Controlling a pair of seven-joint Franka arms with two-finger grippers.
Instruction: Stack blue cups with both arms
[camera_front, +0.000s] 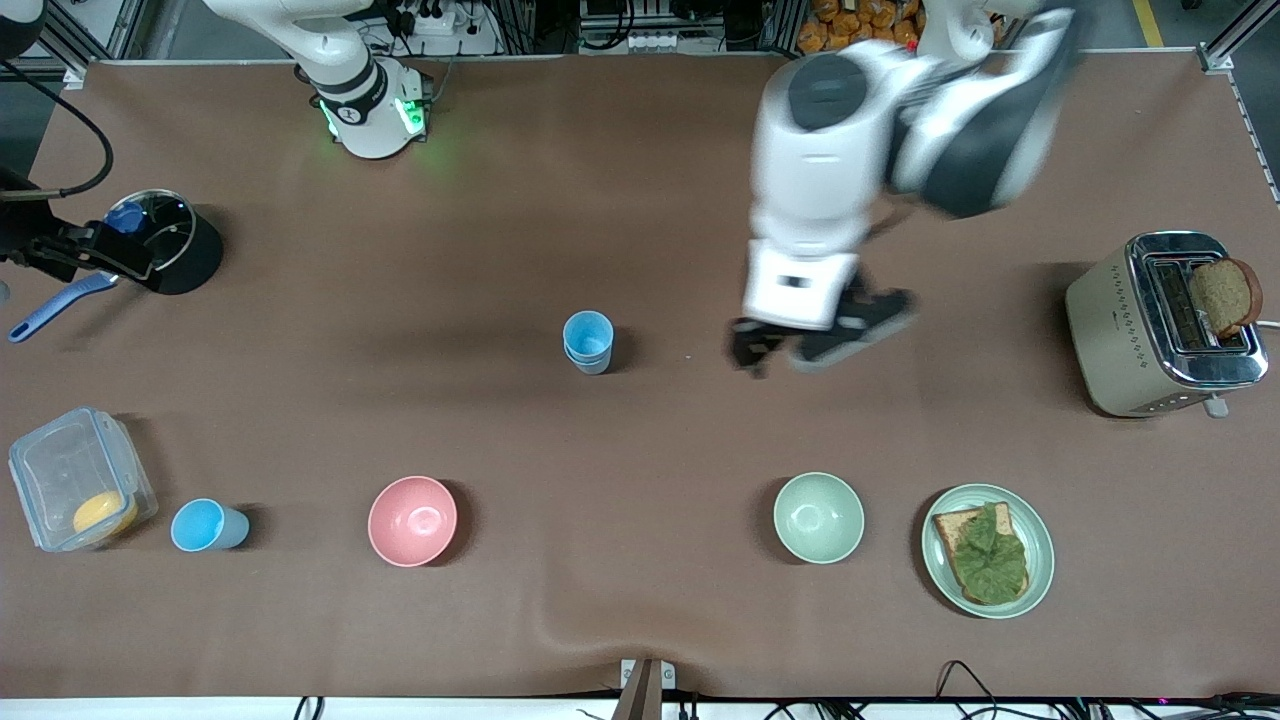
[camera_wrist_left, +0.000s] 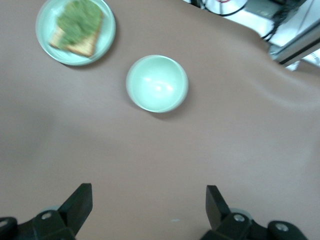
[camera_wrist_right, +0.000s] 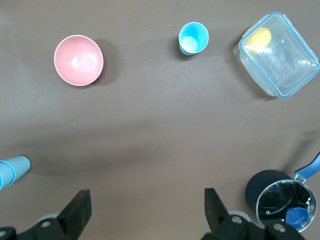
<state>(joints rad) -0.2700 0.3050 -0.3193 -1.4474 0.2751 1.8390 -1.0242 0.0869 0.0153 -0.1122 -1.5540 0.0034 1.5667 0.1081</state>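
Left gripper (camera_front: 775, 352) and right gripper (camera_wrist_right: 145, 212), both open, aloft.

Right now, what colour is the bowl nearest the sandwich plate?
Pale green bowl, seen best in the left wrist view, beside the plate.

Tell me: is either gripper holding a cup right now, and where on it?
Nothing is held. The left gripper is open over bare table beside the stacked blue cups; the right gripper is open and empty too.
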